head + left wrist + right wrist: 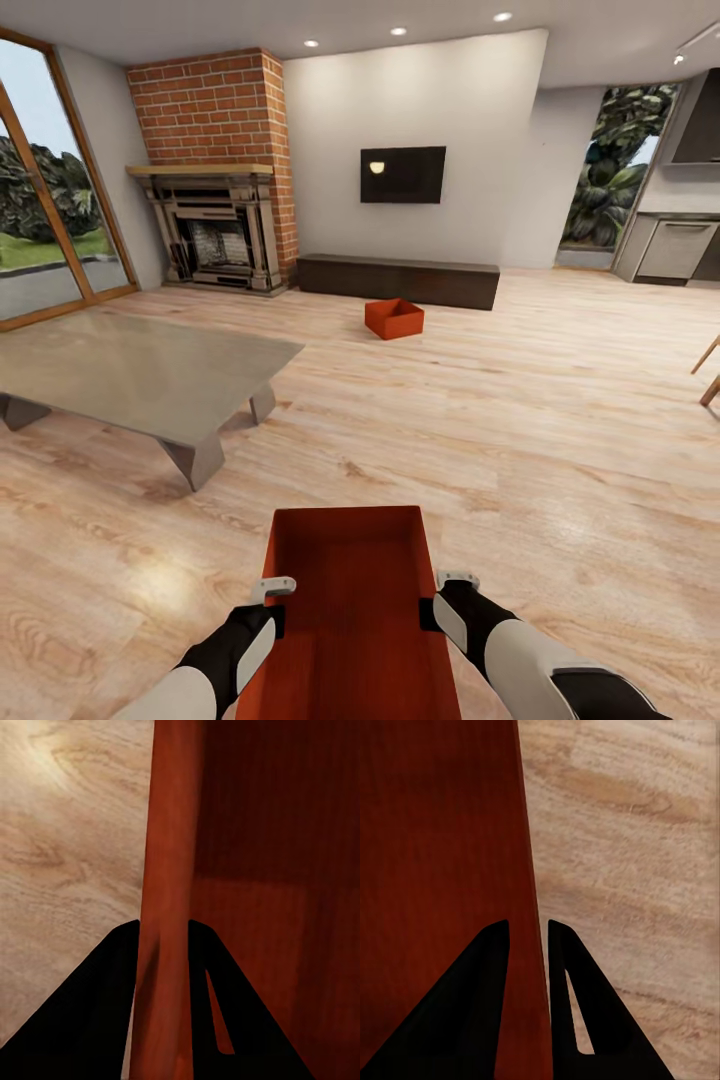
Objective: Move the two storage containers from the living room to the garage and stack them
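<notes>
Near the grey low table (140, 375), above the wood floor (560, 420), the long container (350, 600) hangs between both arms; left gripper (163, 945) and right gripper (529, 945) jaws each clamp a side wall; the squarer container (394, 318) sits beyond, before the dark cabinet (400, 280).

Light wood-plank floor (560, 400) runs through the room. A red-brick fireplace (215, 190) stands in the far left corner, with tall wood-framed windows (45, 190) along the left wall showing greenery outside. A dark TV (403, 174) hangs on the white wall (480, 110), above a long dark low cabinet (400, 280) set against it. A grey low table (130, 370) sits at left. Round ceiling lights (398, 31) glow overhead. Grey kitchen cabinets (675, 245) stand far right.
</notes>
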`<state>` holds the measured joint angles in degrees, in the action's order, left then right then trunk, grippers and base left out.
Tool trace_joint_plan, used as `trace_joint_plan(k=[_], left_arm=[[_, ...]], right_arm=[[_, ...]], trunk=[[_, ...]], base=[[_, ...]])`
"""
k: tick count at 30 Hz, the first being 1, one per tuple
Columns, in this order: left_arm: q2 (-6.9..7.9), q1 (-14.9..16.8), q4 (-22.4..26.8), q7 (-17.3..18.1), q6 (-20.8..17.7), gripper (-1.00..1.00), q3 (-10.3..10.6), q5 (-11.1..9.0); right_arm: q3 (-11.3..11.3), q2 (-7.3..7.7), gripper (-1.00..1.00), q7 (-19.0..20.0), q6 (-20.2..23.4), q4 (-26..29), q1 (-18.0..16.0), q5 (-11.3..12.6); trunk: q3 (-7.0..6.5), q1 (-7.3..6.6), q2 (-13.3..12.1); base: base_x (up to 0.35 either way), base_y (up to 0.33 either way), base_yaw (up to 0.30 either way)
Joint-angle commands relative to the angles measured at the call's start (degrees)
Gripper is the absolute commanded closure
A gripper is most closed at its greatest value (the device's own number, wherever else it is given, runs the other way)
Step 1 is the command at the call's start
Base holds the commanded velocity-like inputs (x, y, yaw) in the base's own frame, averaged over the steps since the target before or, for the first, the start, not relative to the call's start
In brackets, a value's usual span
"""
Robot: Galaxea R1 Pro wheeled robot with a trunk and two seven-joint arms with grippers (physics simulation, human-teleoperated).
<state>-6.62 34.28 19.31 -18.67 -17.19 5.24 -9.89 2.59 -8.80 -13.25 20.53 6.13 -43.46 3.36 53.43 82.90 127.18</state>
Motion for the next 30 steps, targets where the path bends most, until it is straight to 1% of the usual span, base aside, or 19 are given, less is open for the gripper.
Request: trace_joint_plan(k=[1, 17, 21, 28, 30], left_arm=[[0.2, 0.0, -0.5, -0.75, -0.57, 1.0, 0.65, -0.48], [0.2, 0.0, -0.5, -0.75, -0.6, 1.0, 0.65, -0.48], [0.2, 0.0, -0.5, -0.75, -0.61, 1.0, 0.65, -0.48], [0.2, 0.0, -0.5, -0.75, -0.61, 1.0, 0.65, -0.48], [0.2, 0.0, -0.5, -0.75, -0.59, 1.0, 0.65, -0.48]], right_arm=[[-1.18, -0.01, 1.0, -0.39, 0.14, 0.37, -0.04, -0.55], [-1.18, -0.08, 1.0, -0.37, 0.13, 0.37, -0.04, -0.55], [-1.18, -0.08, 1.0, -0.37, 0.07, 0.37, -0.04, -0.51], [-1.18, -0.08, 1.0, -0.37, 0.07, 0.37, -0.04, -0.4], [-1.18, -0.08, 1.0, -0.37, 0.07, 0.37, -0.04, -0.38]], trunk=[[-0.14, -0.24, -0.39], [-3.01, -3.75, -6.81], [-3.85, -4.63, -8.42], [-5.44, -6.17, -11.22], [-5.84, -6.61, -12.02]], base=[[0.0, 0.0, 0.0], [0.0, 0.0, -0.002], [0.0, 0.0, -0.13], [0.0, 0.0, -0.226], [0.0, 0.0, -0.104]])
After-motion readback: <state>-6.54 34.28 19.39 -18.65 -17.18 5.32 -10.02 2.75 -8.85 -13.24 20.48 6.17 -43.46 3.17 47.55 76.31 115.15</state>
